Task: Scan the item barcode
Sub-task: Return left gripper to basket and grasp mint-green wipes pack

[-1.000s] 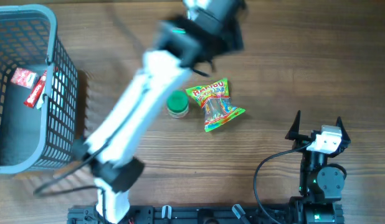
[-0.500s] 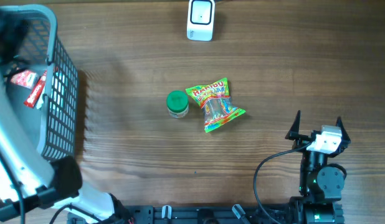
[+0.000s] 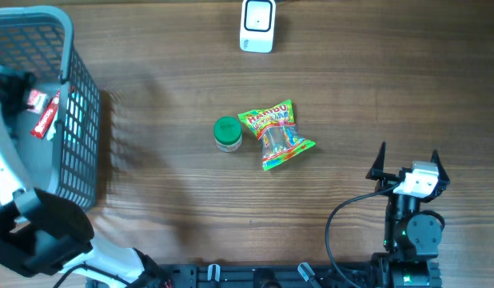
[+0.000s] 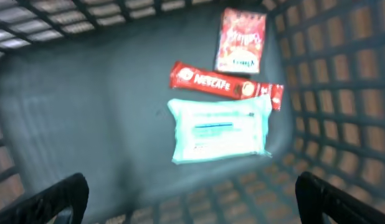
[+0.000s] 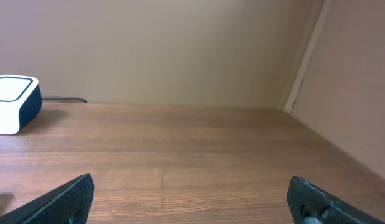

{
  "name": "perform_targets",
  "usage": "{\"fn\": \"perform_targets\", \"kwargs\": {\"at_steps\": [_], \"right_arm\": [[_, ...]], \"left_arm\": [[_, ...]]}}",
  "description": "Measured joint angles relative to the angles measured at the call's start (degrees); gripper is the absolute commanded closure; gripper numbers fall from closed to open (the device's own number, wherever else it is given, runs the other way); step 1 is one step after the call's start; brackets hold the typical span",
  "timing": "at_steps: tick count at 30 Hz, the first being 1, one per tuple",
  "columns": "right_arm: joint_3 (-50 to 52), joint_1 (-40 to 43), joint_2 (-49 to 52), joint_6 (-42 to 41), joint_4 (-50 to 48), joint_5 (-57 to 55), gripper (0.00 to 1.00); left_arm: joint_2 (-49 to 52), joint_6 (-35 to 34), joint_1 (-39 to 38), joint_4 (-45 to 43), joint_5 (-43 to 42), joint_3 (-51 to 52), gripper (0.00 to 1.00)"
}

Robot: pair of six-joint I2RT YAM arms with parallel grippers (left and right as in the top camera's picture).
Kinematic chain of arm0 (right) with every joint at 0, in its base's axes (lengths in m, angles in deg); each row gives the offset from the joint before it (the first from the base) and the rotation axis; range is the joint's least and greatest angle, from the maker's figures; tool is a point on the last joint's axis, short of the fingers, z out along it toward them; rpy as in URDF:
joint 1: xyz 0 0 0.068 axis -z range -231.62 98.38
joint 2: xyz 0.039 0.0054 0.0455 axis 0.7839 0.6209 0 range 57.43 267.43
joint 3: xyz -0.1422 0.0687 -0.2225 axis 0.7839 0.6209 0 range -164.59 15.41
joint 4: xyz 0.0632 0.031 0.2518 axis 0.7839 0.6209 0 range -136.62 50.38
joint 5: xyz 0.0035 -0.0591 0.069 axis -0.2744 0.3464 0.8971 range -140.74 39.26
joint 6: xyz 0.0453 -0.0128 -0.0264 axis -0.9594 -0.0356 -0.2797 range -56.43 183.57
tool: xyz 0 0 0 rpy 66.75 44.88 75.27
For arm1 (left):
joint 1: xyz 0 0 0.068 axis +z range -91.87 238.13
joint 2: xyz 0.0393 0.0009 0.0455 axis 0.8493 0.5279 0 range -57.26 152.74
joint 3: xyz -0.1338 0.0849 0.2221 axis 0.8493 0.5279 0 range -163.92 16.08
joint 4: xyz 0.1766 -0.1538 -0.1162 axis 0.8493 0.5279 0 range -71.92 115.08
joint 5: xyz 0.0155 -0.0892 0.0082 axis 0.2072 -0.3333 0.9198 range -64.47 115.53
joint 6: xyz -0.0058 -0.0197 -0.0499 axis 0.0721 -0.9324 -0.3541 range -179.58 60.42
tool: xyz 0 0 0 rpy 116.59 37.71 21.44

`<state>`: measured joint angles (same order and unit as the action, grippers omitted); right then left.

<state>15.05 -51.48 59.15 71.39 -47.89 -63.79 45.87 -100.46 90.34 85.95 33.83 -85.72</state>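
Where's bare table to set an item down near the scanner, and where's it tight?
Bare wood: between the scanner and the green-lidded jar, between the basket and that jar, and right of the Haribo bag. Crowded: jar and bag close together; three packets lie in the basket under the left gripper.

The white-and-black left arm (image 3: 3, 172) reaches out along the left edge, and its left gripper (image 4: 192, 202) points downward with fingers (image 4: 46, 199) spread wide, nothing between them. The black right arm (image 3: 413, 232) sits folded at its base. The right gripper (image 3: 408, 158) faces forward, equally wide and empty.
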Motion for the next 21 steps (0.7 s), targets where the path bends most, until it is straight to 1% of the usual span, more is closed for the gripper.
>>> {"fn": "perform_targets", "kwargs": {"at_steps": [3,7,9,12,13,14,15,16,17,18,19,21], "right_arm": [[0.0,0.0,0.0,0.0,0.0,0.0,0.0],[0.0,0.0,0.04,0.0,0.0,0.0,0.0],[0.0,0.0,0.04,0.0,0.0,0.0,0.0],[0.0,0.0,0.04,0.0,0.0,0.0,0.0],[0.0,0.0,0.04,0.0,0.0,0.0,0.0],[0.0,0.0,0.04,0.0,0.0,0.0,0.0],[0.0,0.0,0.04,0.0,0.0,0.0,0.0],[0.0,0.0,0.04,0.0,0.0,0.0,0.0],[0.0,0.0,0.04,0.0,0.0,0.0,0.0],[0.0,0.0,0.04,0.0,-0.02,0.0,0.0],[0.0,0.0,0.04,0.0,0.0,0.0,0.0],[0.0,0.0,0.04,0.0,0.0,0.0,0.0]], "left_arm": [[0.22,0.13,0.0,-8.87,-2.19,8.83,0.0],[1.11,0.15,0.0,-18.45,-5.66,17.27,0.0],[2.89,0.15,0.0,-20.85,-6.99,20.0,0.0],[6.08,0.15,0.0,-22.1,-7.78,21.11,0.0],[7.21,0.15,0.0,-22.49,-7.89,21.24,0.02],[8.26,0.15,-0.04,-22.84,-8.09,21.24,0.11],[9.16,0.17,-0.09,-23.28,-8.35,21.24,0.25],[9.57,0.09,-0.15,-23.56,-8.68,21.24,0.32],[9.75,0.0,-0.31,-24.0,-9.18,21.2,0.45],[9.77,0.11,-0.44,-24.28,-9.4,21.16,0.54],[9.81,0.2,-0.66,-24.41,-9.6,21.07,0.68],[9.86,0.37,-0.98,-24.39,-9.9,20.9,0.88]]}}
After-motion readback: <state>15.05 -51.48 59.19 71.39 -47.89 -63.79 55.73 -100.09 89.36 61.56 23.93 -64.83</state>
